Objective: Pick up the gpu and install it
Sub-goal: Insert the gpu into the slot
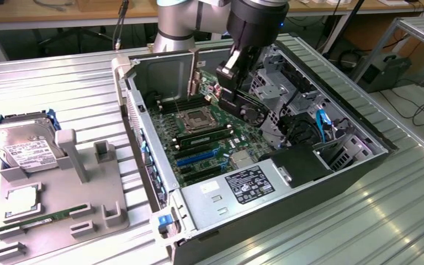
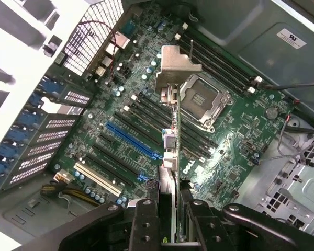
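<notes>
- The robot's hand (image 2: 171, 208) was clenched on the gpu (image 2: 170, 138), gripping the thin card edge-on between its two fingers (image 2: 145, 222).
- The card hung in the air inside the open computer case (image 1: 152, 165), above the motherboard (image 2: 235, 130) and not seated, its silver bracket (image 2: 175, 65) at the far end.
- I judged this the carrying-in step; seating would call for the card's edge squared over a long slot such as the blue one (image 2: 131, 140).
</notes>
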`<action>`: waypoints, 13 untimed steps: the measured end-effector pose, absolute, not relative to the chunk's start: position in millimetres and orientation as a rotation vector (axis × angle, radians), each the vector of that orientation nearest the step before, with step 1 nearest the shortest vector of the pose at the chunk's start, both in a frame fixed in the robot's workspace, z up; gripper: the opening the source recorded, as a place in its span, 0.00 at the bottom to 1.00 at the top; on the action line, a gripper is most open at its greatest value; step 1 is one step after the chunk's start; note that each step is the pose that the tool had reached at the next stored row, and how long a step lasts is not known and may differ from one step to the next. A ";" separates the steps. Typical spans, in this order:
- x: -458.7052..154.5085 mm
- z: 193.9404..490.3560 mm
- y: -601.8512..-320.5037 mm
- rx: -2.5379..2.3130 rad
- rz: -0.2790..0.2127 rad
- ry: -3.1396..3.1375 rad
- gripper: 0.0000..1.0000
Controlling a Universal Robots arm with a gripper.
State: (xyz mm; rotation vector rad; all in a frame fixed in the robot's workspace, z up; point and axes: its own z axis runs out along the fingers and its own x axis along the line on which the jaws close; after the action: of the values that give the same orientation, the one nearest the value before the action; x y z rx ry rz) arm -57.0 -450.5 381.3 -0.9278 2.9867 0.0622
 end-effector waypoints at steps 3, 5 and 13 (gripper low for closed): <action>-56.9 381.3 -450.5 -0.945 0.062 2.981 0.26; -57.0 381.3 -450.5 -0.957 0.062 2.978 0.26; -57.0 381.3 -450.5 -1.003 0.063 2.963 0.26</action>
State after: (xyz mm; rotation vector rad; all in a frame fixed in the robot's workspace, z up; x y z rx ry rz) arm -57.0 -450.5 381.3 -1.0025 2.9635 0.0626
